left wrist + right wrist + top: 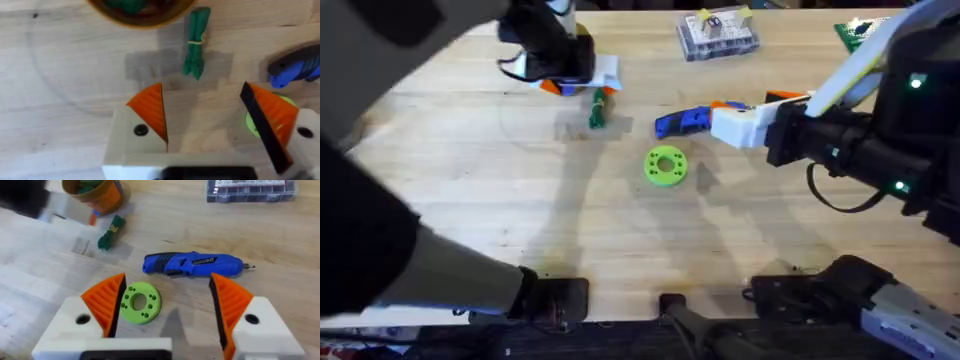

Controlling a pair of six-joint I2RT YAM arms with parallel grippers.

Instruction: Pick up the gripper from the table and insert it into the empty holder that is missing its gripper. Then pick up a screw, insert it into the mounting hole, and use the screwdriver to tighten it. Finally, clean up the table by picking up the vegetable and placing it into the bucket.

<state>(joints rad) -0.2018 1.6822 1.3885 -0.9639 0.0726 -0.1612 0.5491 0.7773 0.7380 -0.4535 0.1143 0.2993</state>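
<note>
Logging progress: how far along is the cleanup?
Not done: the vegetable lies on the table beside the bucket, not in it. Left gripper hangs open above it, holding nothing. Right gripper is open over the green ring and screwdriver.

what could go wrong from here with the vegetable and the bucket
The vegetable lies on the table right beside the bucket, so the open left gripper closing on it might bump the bucket. The screwdriver and green ring sit well below the open right gripper.
</note>
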